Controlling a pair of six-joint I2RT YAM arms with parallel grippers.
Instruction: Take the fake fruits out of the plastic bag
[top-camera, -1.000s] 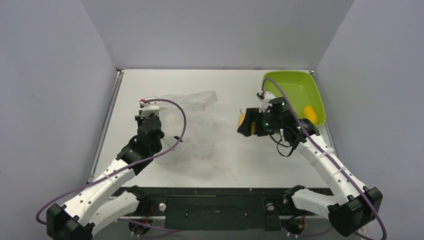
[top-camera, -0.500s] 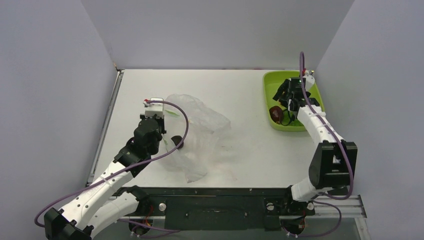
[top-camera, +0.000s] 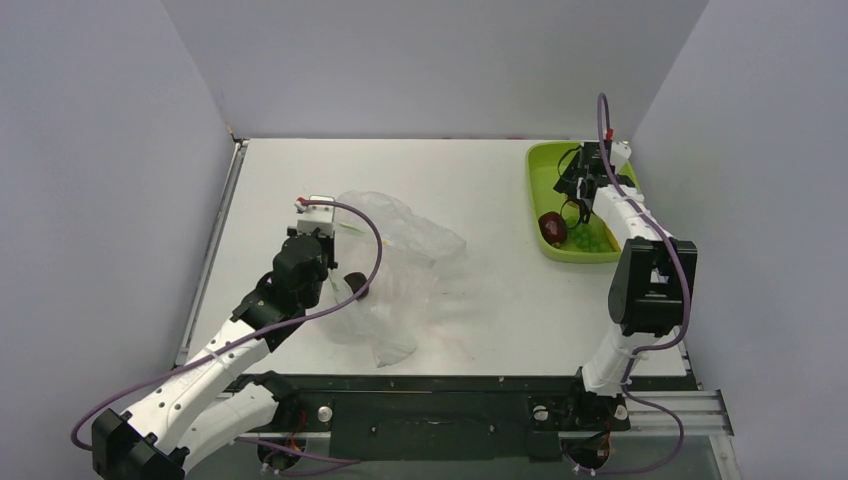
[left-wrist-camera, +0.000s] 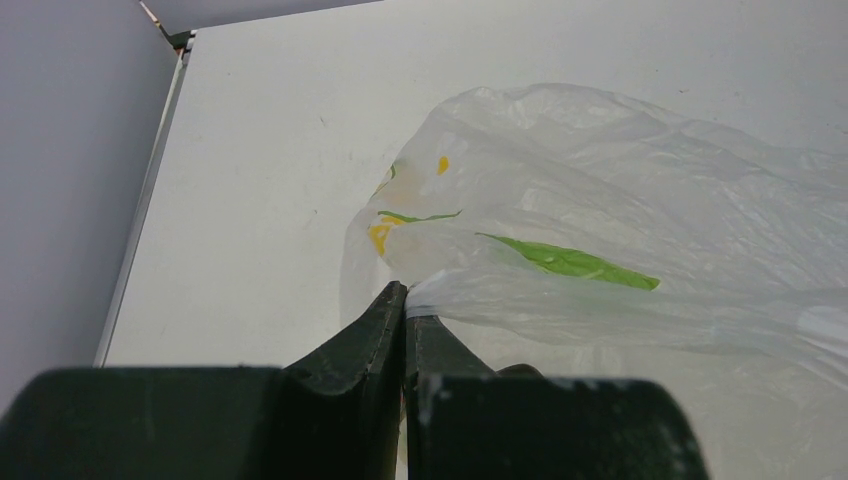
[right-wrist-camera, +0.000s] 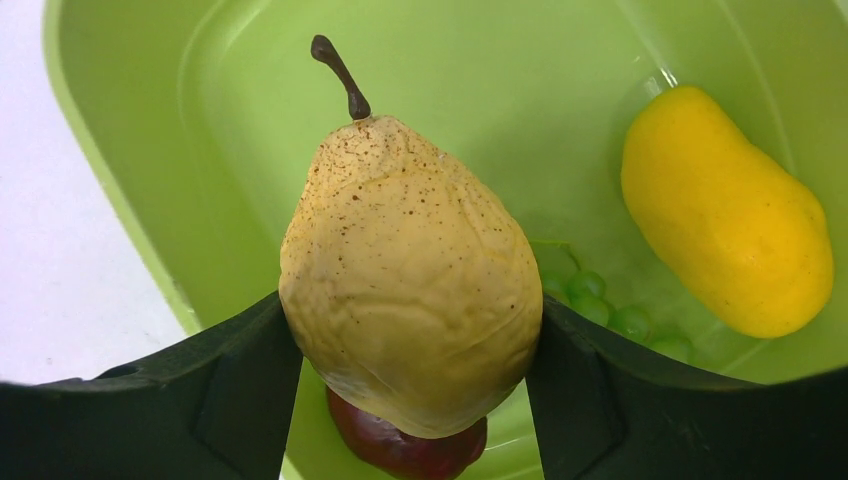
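1. Your right gripper (right-wrist-camera: 415, 385) has its jaws spread wide around a speckled yellow pear (right-wrist-camera: 410, 260), clamping it on both sides above the lime-green tray (right-wrist-camera: 130, 170).
2. Left of the pear and nearer to you lies a dark red fruit (right-wrist-camera: 400, 455). A smooth yellow fruit (right-wrist-camera: 725, 210) and some green grapes (right-wrist-camera: 605, 300) rest deeper in the tray.
3. Your left gripper (left-wrist-camera: 405, 312) is pinched together on an edge of the plastic bag (left-wrist-camera: 620, 180), which lies crumpled on the white table (left-wrist-camera: 260, 150), well apart from the tray.
4. The step in hand looks like the drop-off: the pear is out of the bag and over the tray.
5. Next, you likely need to spread the right jaws. Shift toward bare tray floor first, since the pear may bump into the dark red fruit.
6. A dark round thing, likely a fruit, still shows in the bag, so check before letting go of the film.
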